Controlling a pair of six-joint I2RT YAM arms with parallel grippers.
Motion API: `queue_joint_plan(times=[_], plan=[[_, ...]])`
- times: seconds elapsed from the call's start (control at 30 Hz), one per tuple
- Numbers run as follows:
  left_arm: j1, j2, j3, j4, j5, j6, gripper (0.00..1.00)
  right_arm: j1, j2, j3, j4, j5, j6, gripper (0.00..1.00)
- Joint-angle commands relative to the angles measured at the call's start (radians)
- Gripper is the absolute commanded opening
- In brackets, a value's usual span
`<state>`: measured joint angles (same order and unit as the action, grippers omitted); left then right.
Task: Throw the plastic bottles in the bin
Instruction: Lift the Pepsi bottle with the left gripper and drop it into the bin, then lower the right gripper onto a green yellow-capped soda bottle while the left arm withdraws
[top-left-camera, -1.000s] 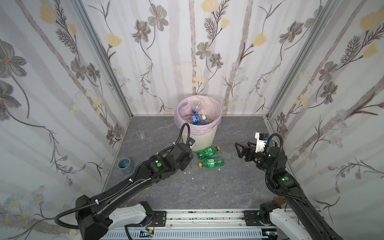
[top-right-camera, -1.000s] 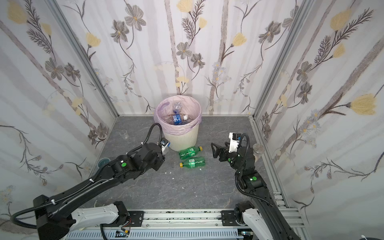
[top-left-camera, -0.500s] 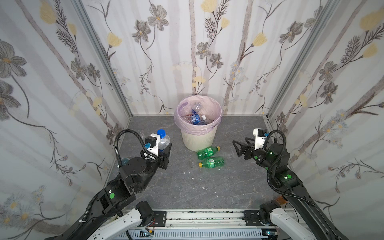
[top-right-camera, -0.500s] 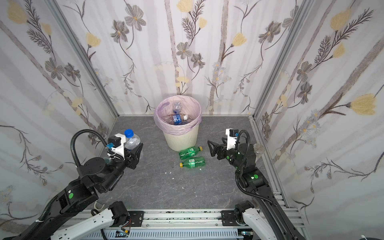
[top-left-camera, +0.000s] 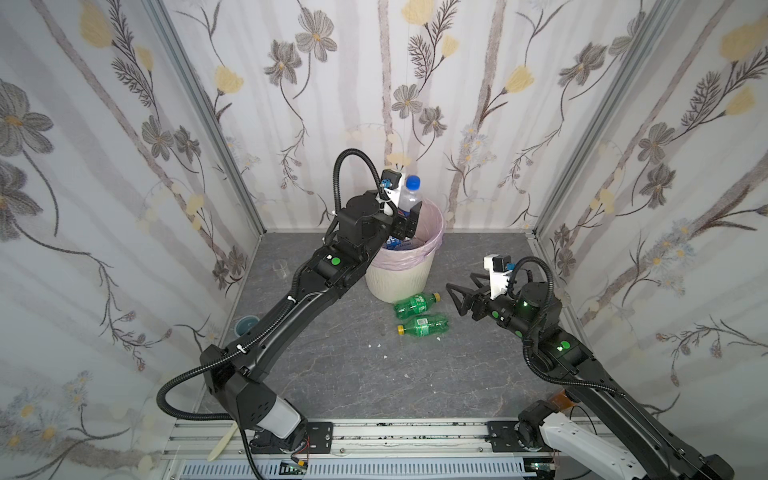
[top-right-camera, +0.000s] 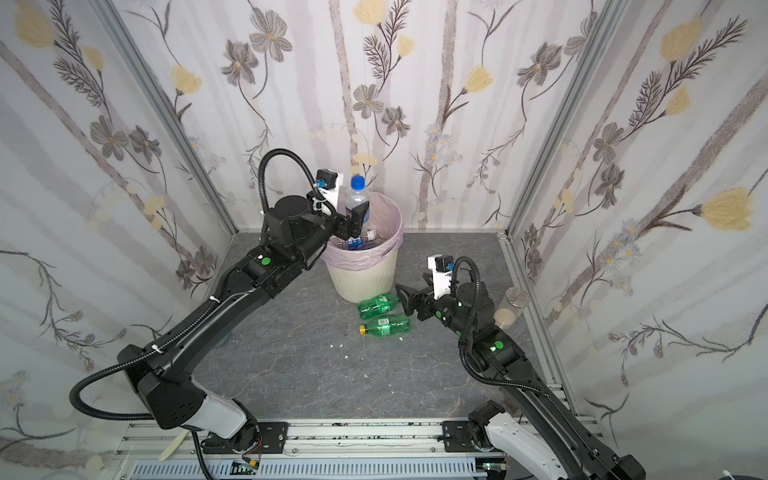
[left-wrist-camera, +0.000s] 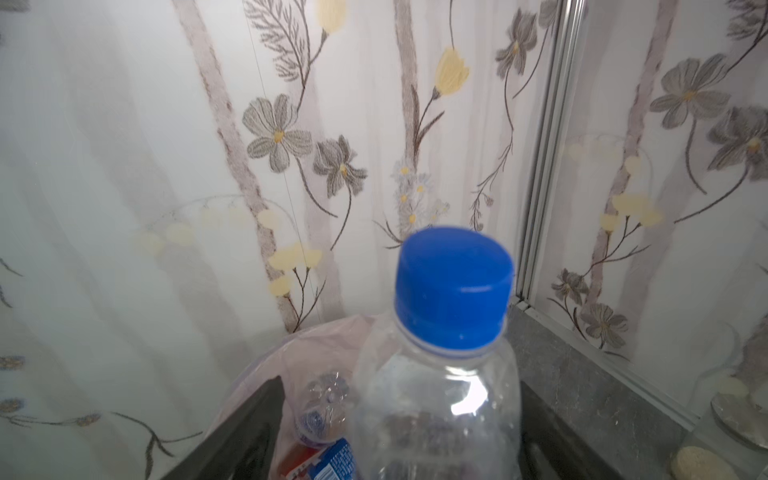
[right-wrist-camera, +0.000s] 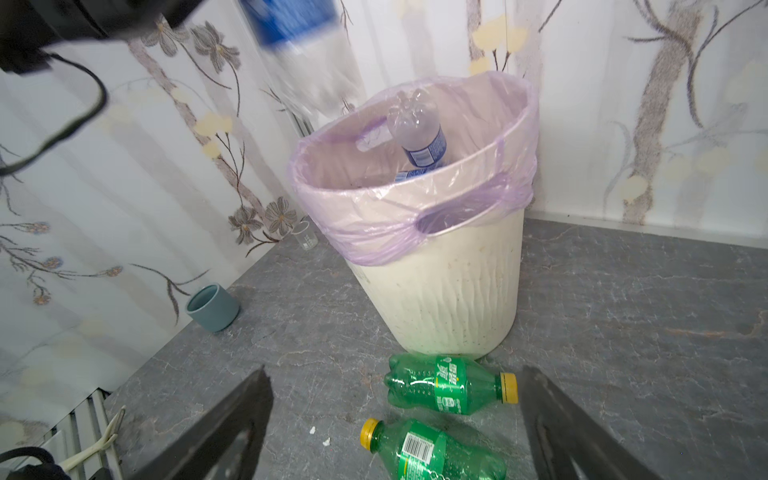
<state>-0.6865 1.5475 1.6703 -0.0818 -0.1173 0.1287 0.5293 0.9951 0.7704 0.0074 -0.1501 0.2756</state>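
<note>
Looking down, we see the bin (top-left-camera: 405, 282) at the back of the surface (top-left-camera: 353, 374). Our left claw (top-left-camera: 409, 214) stands spread above its rim, a clear blue-capped bottle (top-left-camera: 408, 197) loose between its jaws. Our right claw (top-left-camera: 455, 299) gapes beside two green bottles (top-left-camera: 415, 303) by the bin's foot.

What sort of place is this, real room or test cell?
Most likely a lab robot cell, not a home: floral wallpaper panels held in aluminium corner posts, two black arms bolted to an aluminium rail, and a grey stone-look tabletop staged with a pink-lined bin and green bottles.
</note>
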Motion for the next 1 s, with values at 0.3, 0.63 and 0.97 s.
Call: queue_joint_plan(times=[0.3,0.63,0.97], plan=[[0.037,-0.262,-0.276,0.007,-0.021,-0.072,1.00,0.005,0.084,0.040,-0.089,-0.009,-0.115,0.95],[0.101,-0.626,-0.589,-0.135,-0.154,-0.114,1.00,0.071,0.299,0.179,-0.324,0.034,-0.357,0.90],[0.131,-0.810,-0.720,-0.207,-0.220,-0.149,1.00,0.189,0.669,0.337,-0.530,0.178,-0.558,0.81]])
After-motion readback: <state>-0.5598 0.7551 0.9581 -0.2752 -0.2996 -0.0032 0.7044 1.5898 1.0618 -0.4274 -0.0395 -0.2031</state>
